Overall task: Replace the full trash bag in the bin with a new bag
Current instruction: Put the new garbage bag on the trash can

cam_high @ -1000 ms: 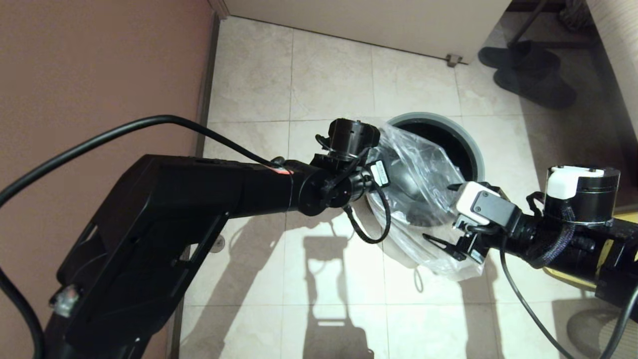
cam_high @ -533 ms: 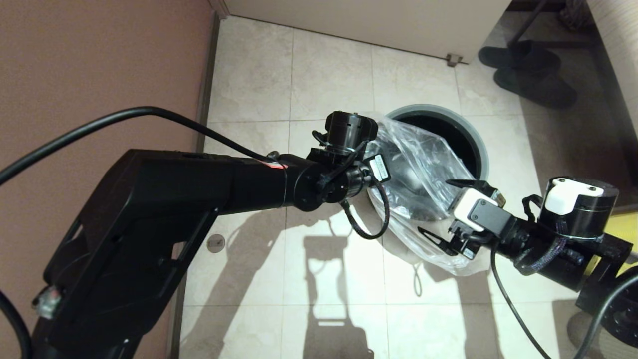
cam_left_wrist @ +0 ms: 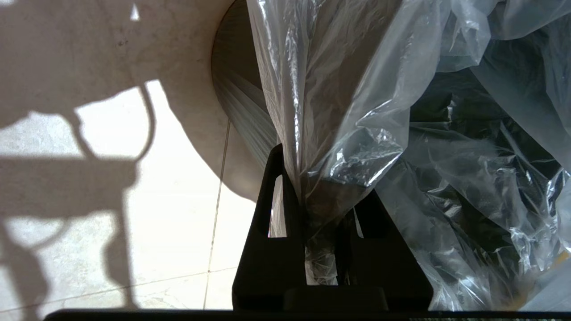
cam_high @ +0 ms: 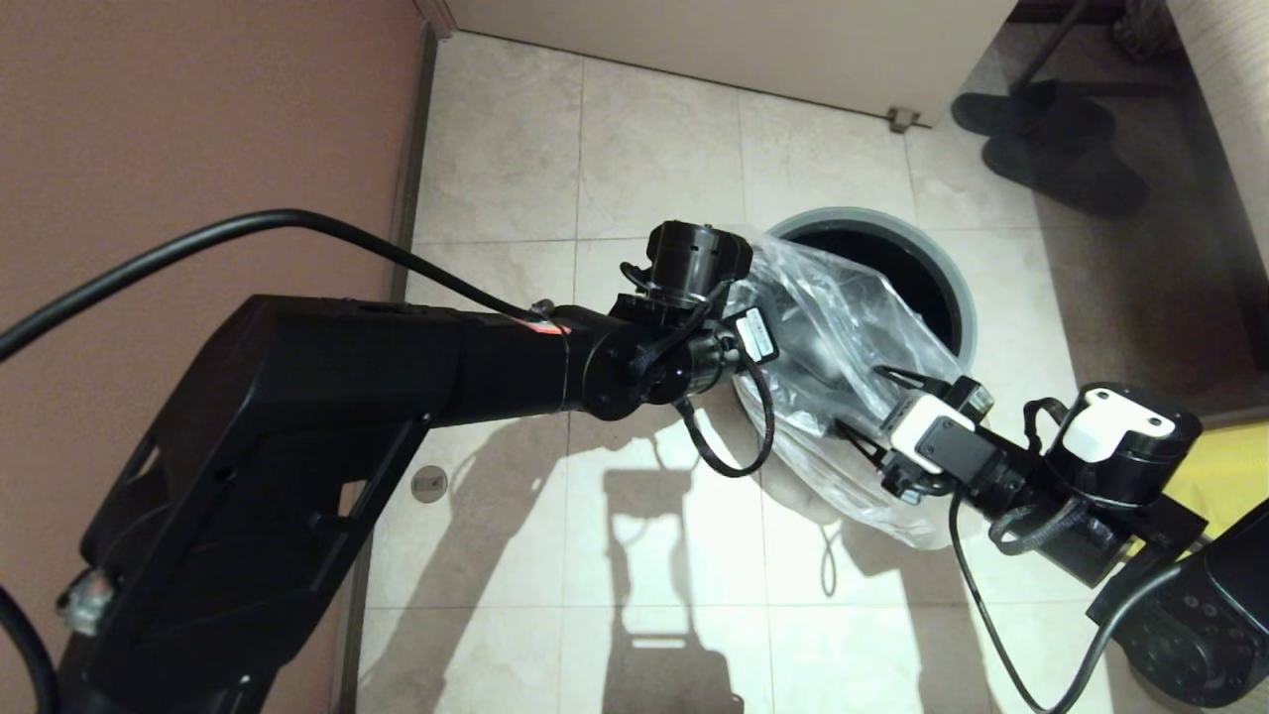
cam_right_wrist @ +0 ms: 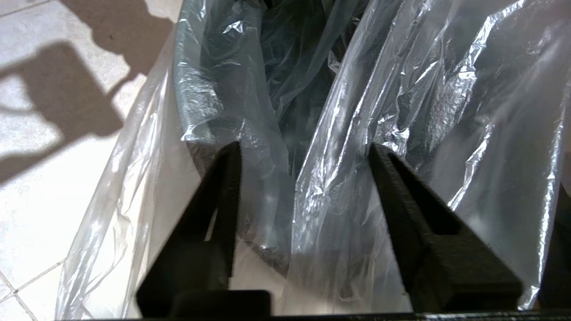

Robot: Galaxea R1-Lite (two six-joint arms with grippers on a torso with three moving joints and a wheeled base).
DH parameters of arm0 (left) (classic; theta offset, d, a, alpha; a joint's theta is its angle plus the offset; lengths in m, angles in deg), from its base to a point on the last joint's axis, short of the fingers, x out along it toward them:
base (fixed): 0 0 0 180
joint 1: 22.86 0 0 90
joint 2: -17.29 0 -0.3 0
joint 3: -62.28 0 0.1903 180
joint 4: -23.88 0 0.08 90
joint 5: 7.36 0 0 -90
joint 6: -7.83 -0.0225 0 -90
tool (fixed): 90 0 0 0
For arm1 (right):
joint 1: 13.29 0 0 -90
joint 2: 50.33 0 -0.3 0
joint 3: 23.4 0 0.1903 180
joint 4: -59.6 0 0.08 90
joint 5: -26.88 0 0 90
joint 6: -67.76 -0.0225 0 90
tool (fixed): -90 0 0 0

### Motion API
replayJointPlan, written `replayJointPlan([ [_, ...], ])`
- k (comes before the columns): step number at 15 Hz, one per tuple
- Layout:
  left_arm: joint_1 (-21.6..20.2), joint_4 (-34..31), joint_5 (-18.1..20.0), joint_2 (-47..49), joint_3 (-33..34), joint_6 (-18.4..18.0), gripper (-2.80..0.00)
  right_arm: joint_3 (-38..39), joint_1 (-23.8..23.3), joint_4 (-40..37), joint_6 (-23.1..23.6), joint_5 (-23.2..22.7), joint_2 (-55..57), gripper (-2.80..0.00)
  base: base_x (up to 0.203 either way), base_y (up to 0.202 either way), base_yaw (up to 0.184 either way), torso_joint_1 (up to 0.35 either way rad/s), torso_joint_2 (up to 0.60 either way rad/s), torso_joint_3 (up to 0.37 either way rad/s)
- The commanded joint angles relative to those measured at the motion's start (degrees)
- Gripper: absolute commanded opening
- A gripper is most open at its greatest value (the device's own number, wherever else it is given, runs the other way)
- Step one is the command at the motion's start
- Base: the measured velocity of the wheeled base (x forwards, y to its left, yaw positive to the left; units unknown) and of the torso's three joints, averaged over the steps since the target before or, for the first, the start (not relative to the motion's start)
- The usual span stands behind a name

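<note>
Clear plastic of the new bag point(cam_high: 843, 337) draped over the bin point(cam_high: 957, 288) at its 7 o'clock rim; pinched by left gripper point(cam_left_wrist: 321, 209); right gripper point(cam_right_wrist: 303, 151), spread wide, now lower, closing in for a second hold

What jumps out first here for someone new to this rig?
The new bag, clear and crinkly, is draped over the near side of the bin on the tiled floor. The left gripper is shut on a gathered fold of it, while the right gripper is open at the near edge.
</note>
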Motion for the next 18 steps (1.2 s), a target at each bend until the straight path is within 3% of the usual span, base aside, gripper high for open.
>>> replayJointPlan([
  [1, -0.1, -0.3, -0.1, -0.3, 0.0, 0.2, -2.80, 0.0, -0.2, 0.4, 0.3, 0.1, -0.2, -2.80, 0.000, 0.000, 0.000, 0.000, 0.00, 0.000],
  [7, 0.0, -0.4, -0.1, -2.1, 2.8, 0.3, -2.80, -0.6, -1.2, -1.8, 0.1, 0.2, -3.9, -2.80, 0.000, 0.000, 0.000, 0.000, 0.00, 0.000],
  [15, 0.3, 0.2, 0.9, -7.2, 14.4, 1.7, -2.80, -2.1, -6.6, -6.4, -2.4, 0.3, -8.0, -2.80, 0.000, 0.000, 0.000, 0.000, 0.00, 0.000],
  [18, 0.3, 0.4, 1.3, -7.6, 15.9, 1.8, -2.80, -1.3, -6.0, -9.8, -3.6, 0.4, -13.3, -2.80, 0.000, 0.000, 0.000, 0.000, 0.00, 0.000],
])
